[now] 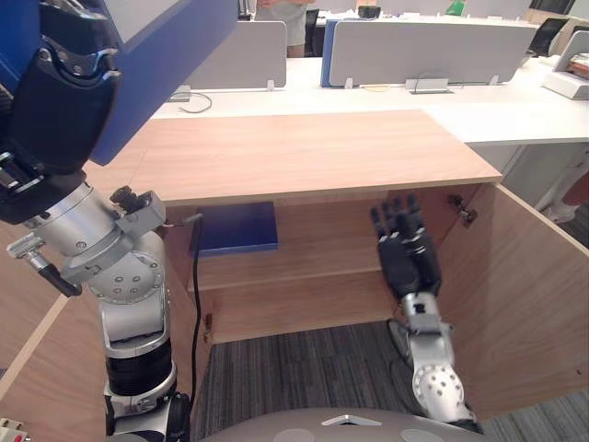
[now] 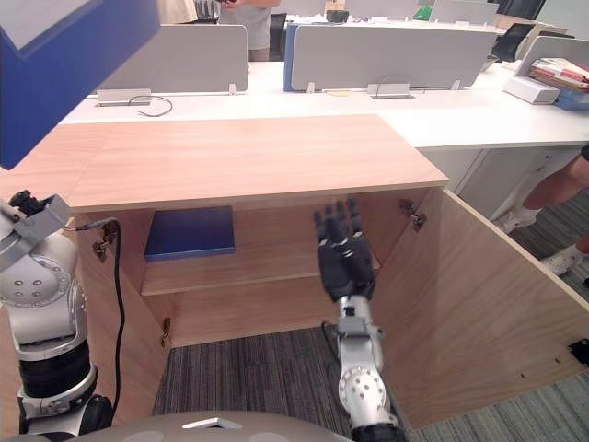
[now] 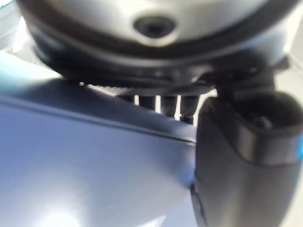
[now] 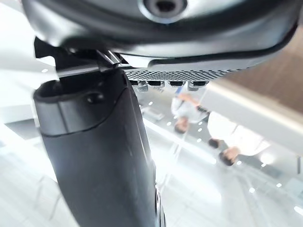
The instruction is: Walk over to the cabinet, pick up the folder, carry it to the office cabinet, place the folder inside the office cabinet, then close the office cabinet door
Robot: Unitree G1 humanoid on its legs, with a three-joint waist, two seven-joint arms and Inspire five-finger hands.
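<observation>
A blue folder (image 1: 170, 55) is held high at the upper left, tilted over the cabinet's left end, with my left hand (image 1: 55, 106) shut on it. The left wrist view has the folder's blue face (image 3: 85, 156) under the thumb (image 3: 246, 165). My right hand (image 1: 405, 253) is raised in front of the open wooden cabinet (image 1: 304, 152), fingers straight, holding nothing. Both cabinet doors stand open: the right door (image 1: 529, 304) and the left door (image 1: 32, 368). A flat blue item (image 1: 237, 227) lies on the inner shelf (image 1: 313, 267) at the left.
White desks (image 1: 515, 110) with grey dividers (image 1: 423, 51) stand behind the cabinet. A person (image 1: 285, 18) stands at the back, and another person's leg (image 2: 552, 193) shows at the right. Grey carpet (image 1: 304, 368) lies before the cabinet.
</observation>
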